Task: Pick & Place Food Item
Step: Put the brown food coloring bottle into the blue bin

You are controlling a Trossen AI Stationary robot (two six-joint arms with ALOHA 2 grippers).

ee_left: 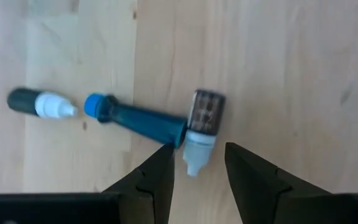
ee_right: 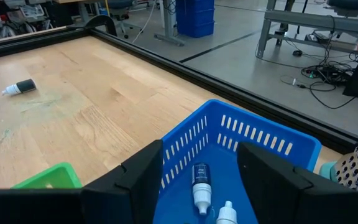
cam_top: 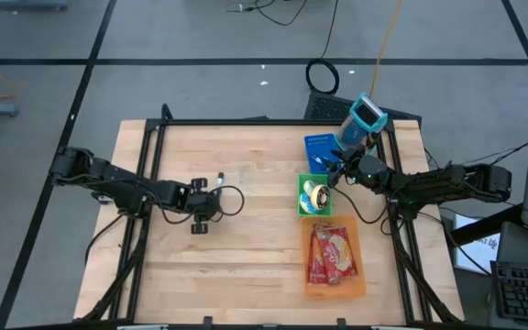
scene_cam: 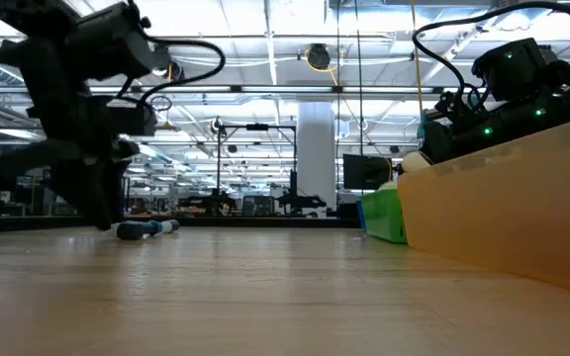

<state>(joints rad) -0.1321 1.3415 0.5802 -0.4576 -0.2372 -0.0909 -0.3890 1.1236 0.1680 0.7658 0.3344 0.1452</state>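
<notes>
Steeply pitched down, left gripper (ee_left: 196,163) hovers over wooden counter (ee_left: 291,74), jaws parted, empty, straddling small brown dropper bottle (ee_left: 202,124) (beside slim blue tube (ee_left: 138,118)).

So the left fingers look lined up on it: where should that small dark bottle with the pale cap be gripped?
Across its dark body, coming from above. The bottle lies flat on the table, its pale cap pointing between the open left gripper fingers. The teal tube touches one side, so a finger there has little room.
</notes>
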